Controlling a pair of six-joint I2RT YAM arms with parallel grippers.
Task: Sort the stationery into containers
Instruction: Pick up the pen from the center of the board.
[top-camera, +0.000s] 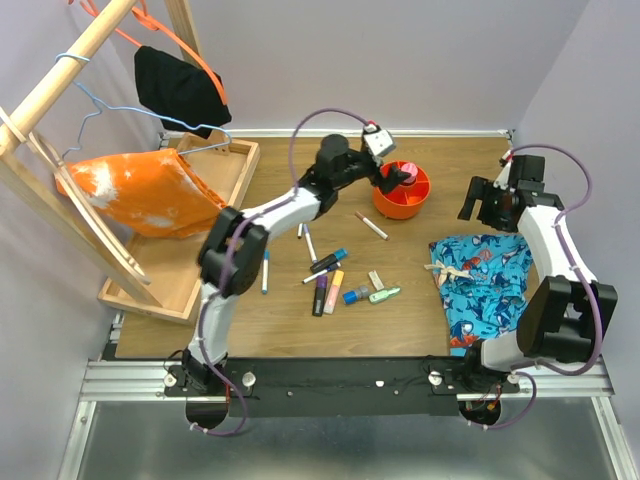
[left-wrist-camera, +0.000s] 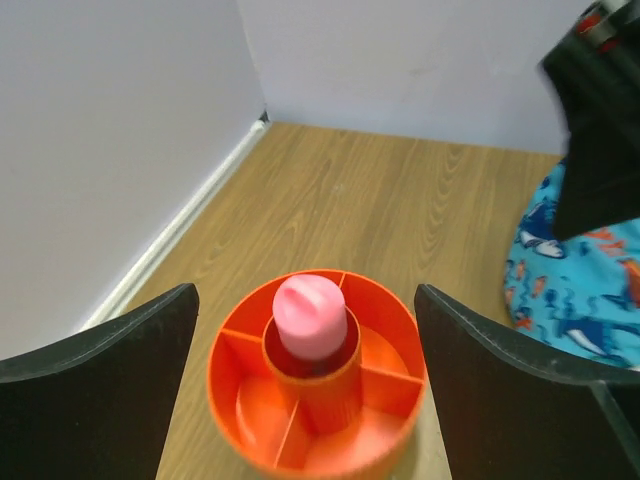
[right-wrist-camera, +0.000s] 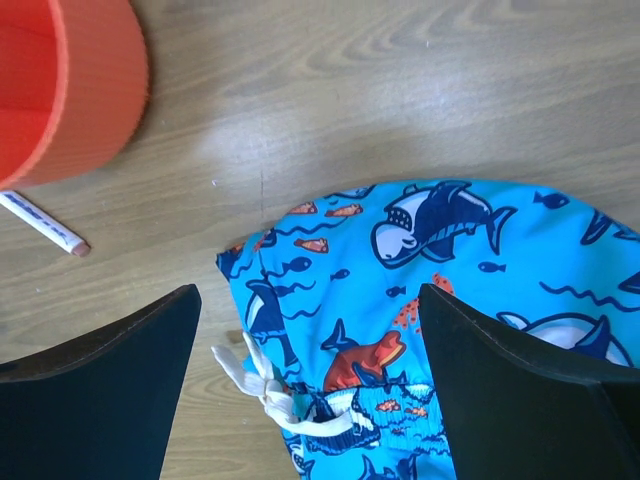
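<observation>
Seen from above, the left gripper (top-camera: 390, 178) hangs over the orange pot (top-camera: 412, 200); loose markers (top-camera: 333, 284) and pens (top-camera: 372, 226) lie nearer, mid-table. Left wrist: jaws apart and empty, a pink marker (left-wrist-camera: 310, 318) upright in the pot's centre well. Right wrist: the right gripper (right-wrist-camera: 308, 300), jaws apart, above shark-print shorts (right-wrist-camera: 450, 220). We judge the markers light, stiff and smooth; grip mid-barrel.

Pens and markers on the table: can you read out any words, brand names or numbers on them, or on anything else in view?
No text is readable in any view.
On the thin white pen: faint bluish marks along the barrel, too blurred to read.
On the stubby markers lying loose: any labels are too small to read.
On the blue shark-print cloth: pictures only, no words.
</observation>
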